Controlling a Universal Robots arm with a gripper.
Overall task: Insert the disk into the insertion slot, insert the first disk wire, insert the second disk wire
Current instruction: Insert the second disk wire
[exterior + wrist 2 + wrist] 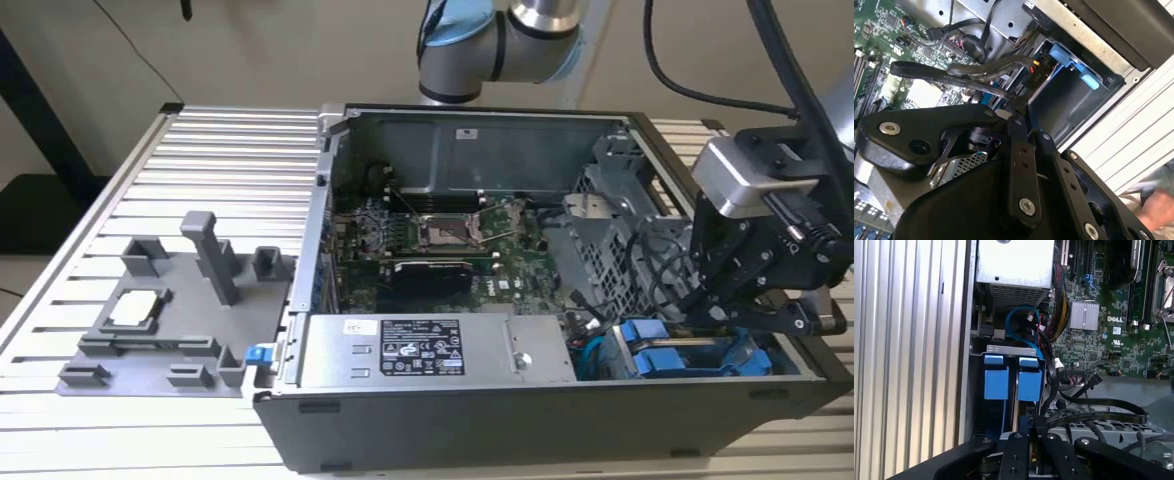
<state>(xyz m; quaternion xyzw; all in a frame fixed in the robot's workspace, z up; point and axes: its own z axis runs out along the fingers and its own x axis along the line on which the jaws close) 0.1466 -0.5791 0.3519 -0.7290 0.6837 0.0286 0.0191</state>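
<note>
The tool (pixel 1016 107), fingers pinched nearly together, is gripping a thin, springy black wire (pixel 979 80) best held near its stiff connector, beside the seated disk (pixel 1030 385).

**Blue tabs stand out in a grey machine**

Bright blue end tabs (pixel 1029 379) mark the disk (pixel 681 361) amid the grey sheet-metal insertion slot (pixel 1004 349). Black gripper (pixel 1016 107) links sit over black cables (pixel 1094 412), a green motherboard (pixel 441 235) and a ribbed silver table (pixel 200 160); a white-and-black label (pixel 422 347) sits on the silver power supply.
</note>
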